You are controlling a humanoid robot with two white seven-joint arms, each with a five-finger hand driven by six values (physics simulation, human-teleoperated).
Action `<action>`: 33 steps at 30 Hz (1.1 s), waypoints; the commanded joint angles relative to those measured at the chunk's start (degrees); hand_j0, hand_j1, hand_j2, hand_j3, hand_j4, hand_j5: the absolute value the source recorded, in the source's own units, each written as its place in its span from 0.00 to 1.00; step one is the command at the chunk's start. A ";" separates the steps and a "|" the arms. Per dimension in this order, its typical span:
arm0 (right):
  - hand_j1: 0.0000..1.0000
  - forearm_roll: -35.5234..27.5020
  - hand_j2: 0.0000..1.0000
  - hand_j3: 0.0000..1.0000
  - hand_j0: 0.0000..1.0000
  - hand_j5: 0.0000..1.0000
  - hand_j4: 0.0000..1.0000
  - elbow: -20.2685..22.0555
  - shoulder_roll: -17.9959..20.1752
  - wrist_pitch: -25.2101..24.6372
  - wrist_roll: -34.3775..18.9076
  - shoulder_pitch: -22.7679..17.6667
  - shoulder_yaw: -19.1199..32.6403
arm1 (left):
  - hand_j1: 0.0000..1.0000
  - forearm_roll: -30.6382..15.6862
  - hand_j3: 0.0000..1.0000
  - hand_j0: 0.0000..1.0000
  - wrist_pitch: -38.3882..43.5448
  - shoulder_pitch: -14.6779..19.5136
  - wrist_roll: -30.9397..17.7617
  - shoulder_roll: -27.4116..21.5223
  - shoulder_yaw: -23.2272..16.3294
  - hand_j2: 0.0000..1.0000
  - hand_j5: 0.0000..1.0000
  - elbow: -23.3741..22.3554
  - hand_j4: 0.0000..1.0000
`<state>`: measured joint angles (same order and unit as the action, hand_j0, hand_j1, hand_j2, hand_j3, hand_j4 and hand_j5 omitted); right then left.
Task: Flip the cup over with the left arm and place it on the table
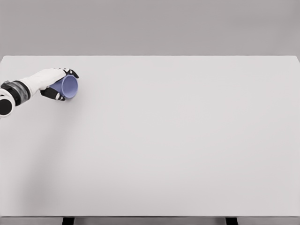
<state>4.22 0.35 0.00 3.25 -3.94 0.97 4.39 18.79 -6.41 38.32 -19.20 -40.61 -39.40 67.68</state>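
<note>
A blue-violet cup [69,86] is held at the far left of the white table [178,140], tipped on its side with its open mouth facing right and toward me. My left hand [62,84] is shut on it, fingers over the top and thumb underneath. The white forearm with its dark wrist ring [16,91] comes in from the left edge. I cannot tell whether the cup touches the tabletop. The right arm does not show.
The table's far edge [150,56] runs just behind the hand. Its front edge [150,216] lies along the bottom of the view, with two dark legs [68,220] below it.
</note>
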 commanded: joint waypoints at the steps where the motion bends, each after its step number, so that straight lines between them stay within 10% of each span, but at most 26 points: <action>1: 1.00 0.00 1.00 1.00 1.00 1.00 1.00 0.00 0.00 0.00 -0.02 -0.09 0.00 | 0.57 -8.23 0.57 0.57 -0.18 0.00 -0.57 -0.44 0.20 0.57 0.57 0.09 0.57; 8: 1.00 0.00 1.00 1.00 1.00 1.00 1.00 0.00 0.00 0.00 -0.02 -0.09 0.00 | 0.57 -28.62 0.57 0.57 -0.62 1.23 -15.80 -2.81 2.22 0.57 0.57 0.17 0.57; 15: 1.00 0.00 1.00 1.00 1.00 1.00 1.00 0.00 0.00 0.00 -0.02 -0.09 0.00 | 0.57 -46.12 0.57 0.57 0.44 2.29 -15.80 -0.53 10.65 0.57 0.57 -2.20 0.57; 33: 1.00 0.00 1.00 1.00 1.00 1.00 1.00 0.00 0.00 0.00 -0.02 0.00 0.00 | 0.58 -49.20 0.58 0.58 1.41 1.14 -15.80 14.59 11.80 0.58 0.58 -10.64 0.58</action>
<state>4.23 0.35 0.00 3.25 -3.94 0.88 4.39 -29.92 -5.03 39.46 -35.02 -26.95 -27.67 57.43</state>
